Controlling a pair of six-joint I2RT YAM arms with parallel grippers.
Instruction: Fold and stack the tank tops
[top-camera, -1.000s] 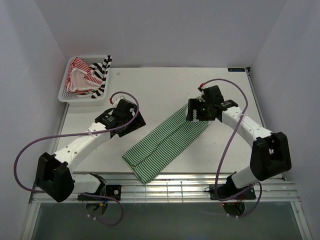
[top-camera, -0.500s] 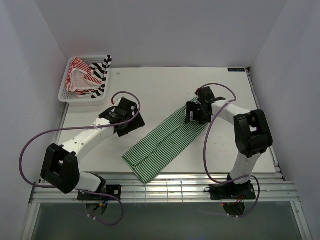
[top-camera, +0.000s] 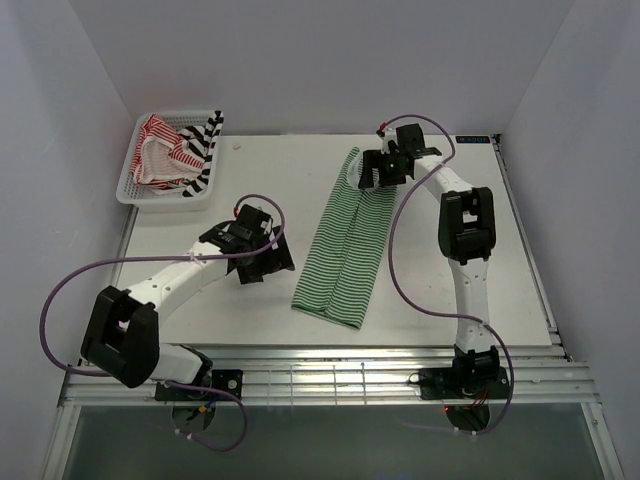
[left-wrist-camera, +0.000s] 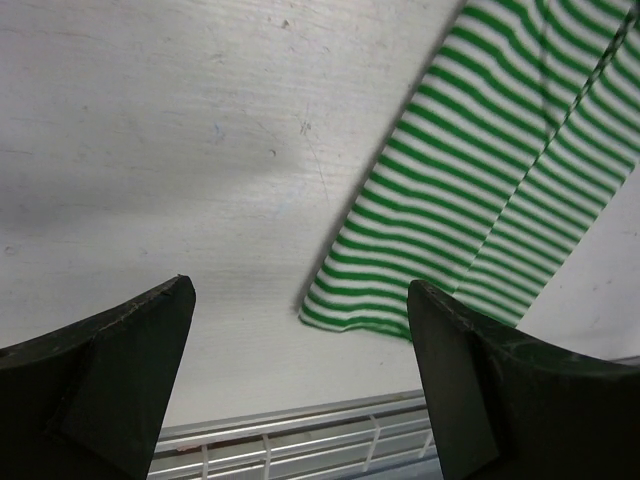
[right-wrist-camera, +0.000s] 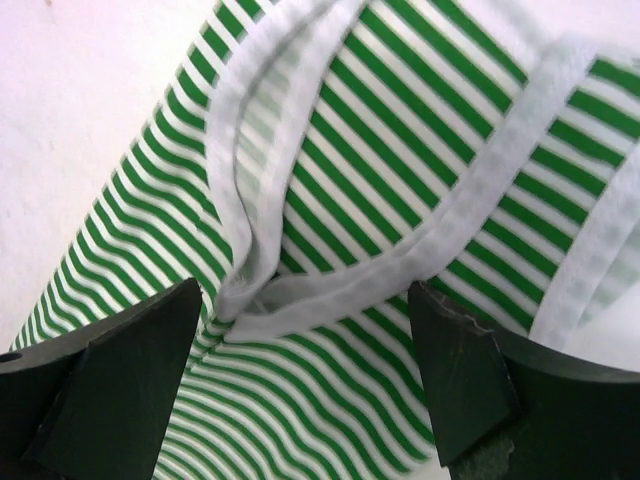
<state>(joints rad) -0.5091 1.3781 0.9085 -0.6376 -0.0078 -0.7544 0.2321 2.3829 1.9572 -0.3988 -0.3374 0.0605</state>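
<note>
The green-and-white striped cloth tank top (top-camera: 345, 240) lay stretched away from the arms, strap end under the wide-open, empty right gripper (top-camera: 383, 168), hem near the wide-open, empty left gripper (top-camera: 268, 262).

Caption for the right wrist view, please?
Open right gripper above the white-trimmed straps of the green top.
</note>
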